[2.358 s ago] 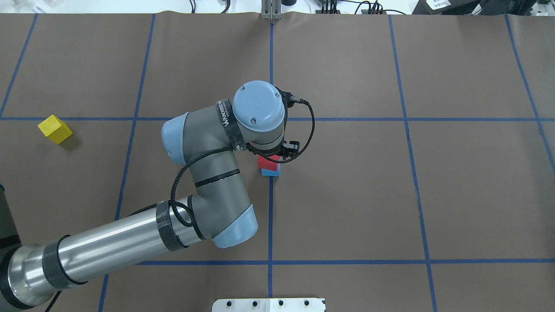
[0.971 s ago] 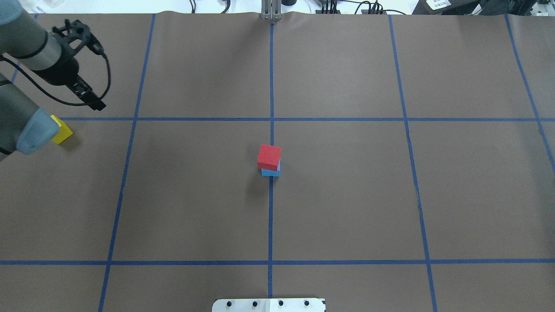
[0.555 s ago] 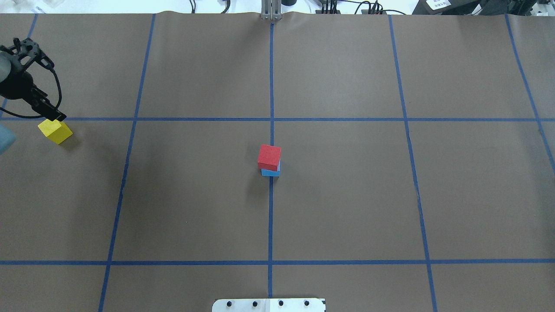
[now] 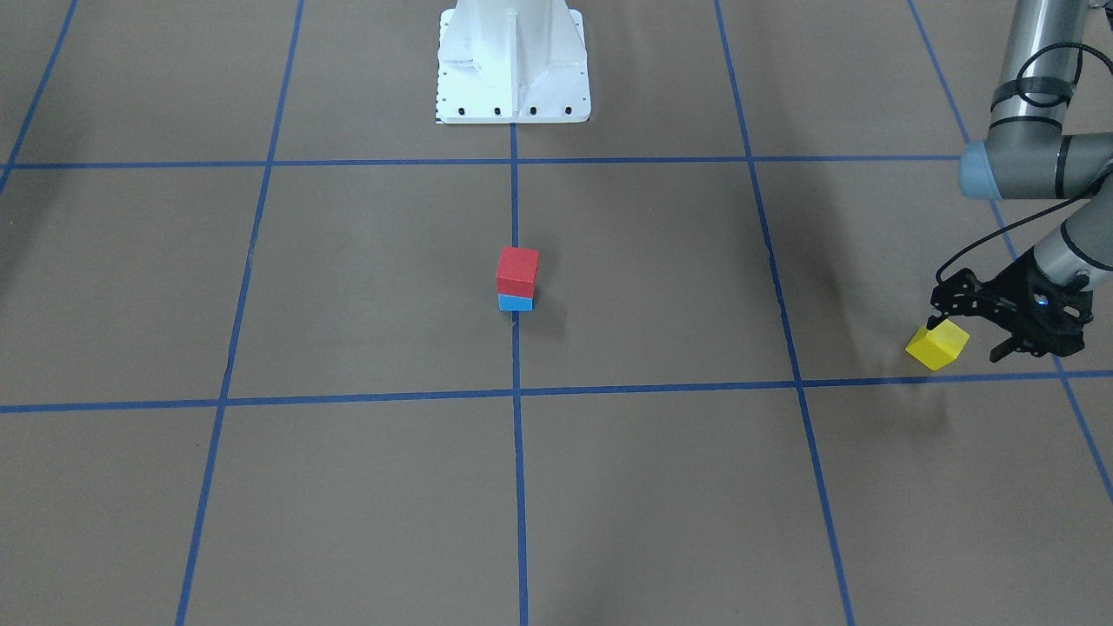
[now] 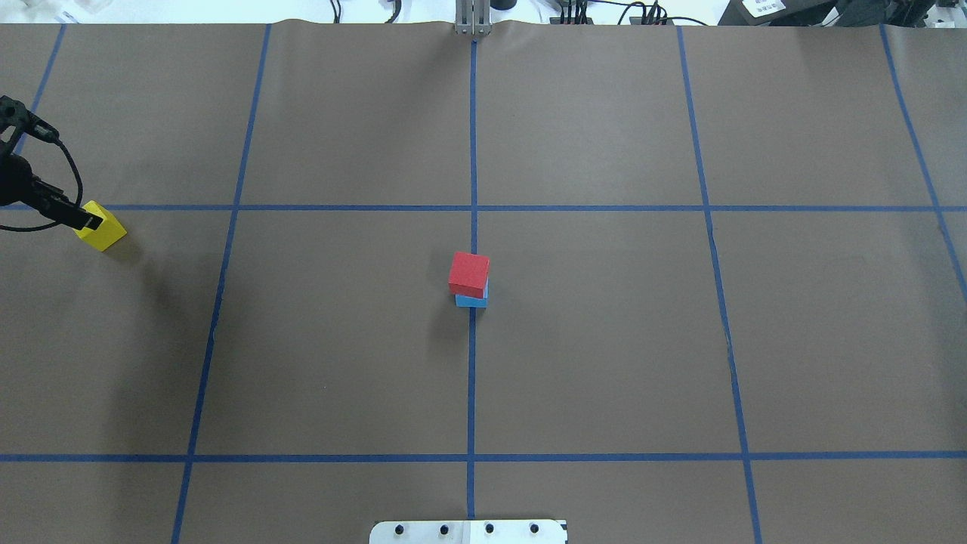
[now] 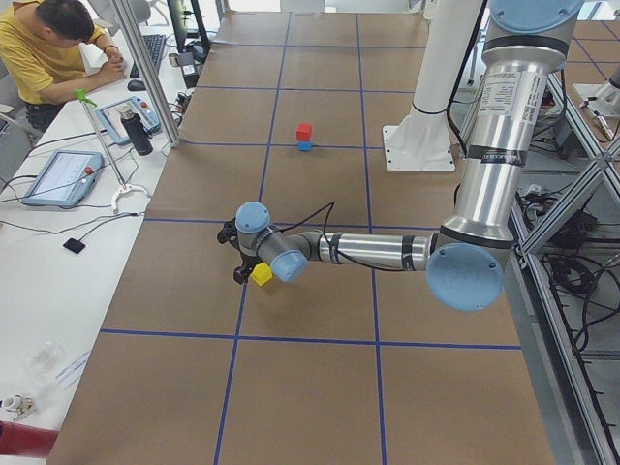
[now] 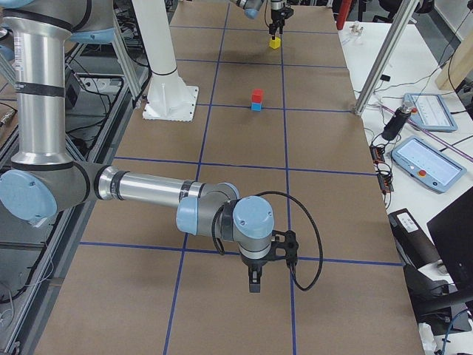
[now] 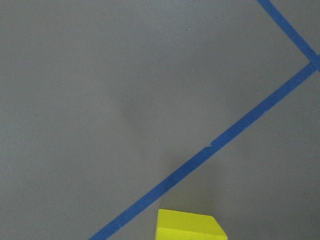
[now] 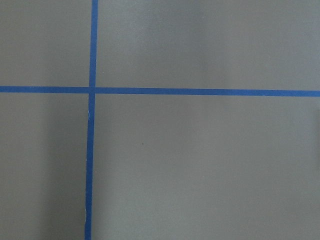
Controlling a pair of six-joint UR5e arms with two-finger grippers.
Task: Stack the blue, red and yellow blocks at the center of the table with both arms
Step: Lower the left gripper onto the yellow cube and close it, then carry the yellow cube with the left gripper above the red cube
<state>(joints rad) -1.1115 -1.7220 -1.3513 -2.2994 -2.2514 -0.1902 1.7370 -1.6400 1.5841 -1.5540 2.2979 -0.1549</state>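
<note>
A red block (image 5: 469, 273) sits on a blue block (image 5: 471, 301) at the table's centre, also in the front view (image 4: 517, 270). A yellow block (image 5: 103, 229) lies alone at the far left, turned diagonally. My left gripper (image 4: 967, 337) is open and low right at the yellow block (image 4: 937, 345), one finger (image 5: 74, 217) over its top edge. The left wrist view shows the yellow block (image 8: 189, 227) at the bottom edge. My right gripper (image 7: 252, 285) shows only in the exterior right view, high over bare table far from the blocks. I cannot tell if it is open.
Blue tape lines grid the brown table cover. The white robot base (image 4: 513, 61) stands at the robot's side of the table. A seated person (image 6: 53, 44), tablets and a bottle are at a side table beyond the far edge.
My left arm left the red block on the blue one, swung from the centre to the far left and came down at the yellow block. The stack has not moved.
</note>
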